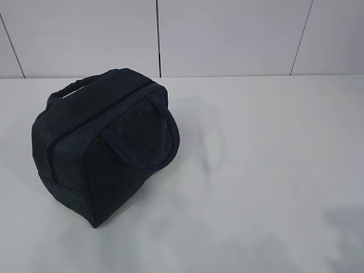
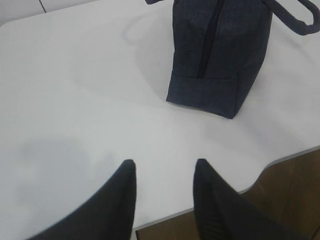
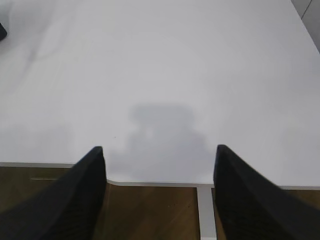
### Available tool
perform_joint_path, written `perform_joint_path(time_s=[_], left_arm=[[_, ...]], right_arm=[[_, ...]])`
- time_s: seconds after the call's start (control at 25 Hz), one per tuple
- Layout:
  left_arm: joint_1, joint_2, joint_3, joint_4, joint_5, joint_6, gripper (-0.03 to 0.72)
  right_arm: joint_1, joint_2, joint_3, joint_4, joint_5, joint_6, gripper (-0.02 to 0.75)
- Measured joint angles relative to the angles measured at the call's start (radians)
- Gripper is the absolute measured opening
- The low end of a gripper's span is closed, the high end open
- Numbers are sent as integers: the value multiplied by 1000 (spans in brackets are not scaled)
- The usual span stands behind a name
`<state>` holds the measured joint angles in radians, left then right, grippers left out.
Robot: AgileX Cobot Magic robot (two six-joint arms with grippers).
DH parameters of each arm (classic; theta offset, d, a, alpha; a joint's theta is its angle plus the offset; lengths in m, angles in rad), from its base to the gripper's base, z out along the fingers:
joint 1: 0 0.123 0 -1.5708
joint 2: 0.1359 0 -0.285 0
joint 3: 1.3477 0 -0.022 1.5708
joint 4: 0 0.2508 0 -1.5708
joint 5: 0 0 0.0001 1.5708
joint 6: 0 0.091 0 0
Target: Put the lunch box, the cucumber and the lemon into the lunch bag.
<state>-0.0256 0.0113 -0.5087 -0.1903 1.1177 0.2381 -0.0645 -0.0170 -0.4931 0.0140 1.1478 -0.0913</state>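
The dark navy lunch bag stands on the white table at the left, one loop handle drooping over its side. Its zipper seam runs over the top and down the near end, and nothing of the inside shows. The left wrist view has the lunch bag ahead and to the right of my left gripper, well apart from it. That gripper is open with only table between its fingers. My right gripper is open wide over the table's front edge, holding nothing. The lunch box, the cucumber and the lemon are out of view.
The white table ends at a grey tiled wall behind the bag. Both wrist views show the table's front edge with brown floor below. A dark corner shows at the far left of the right wrist view.
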Motion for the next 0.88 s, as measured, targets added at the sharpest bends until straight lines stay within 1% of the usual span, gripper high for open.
perform_joint_path(time_s=[0.88], left_arm=[[0, 0, 0, 0, 0, 0, 239]], right_arm=[[0, 0, 0, 0, 0, 0, 505]])
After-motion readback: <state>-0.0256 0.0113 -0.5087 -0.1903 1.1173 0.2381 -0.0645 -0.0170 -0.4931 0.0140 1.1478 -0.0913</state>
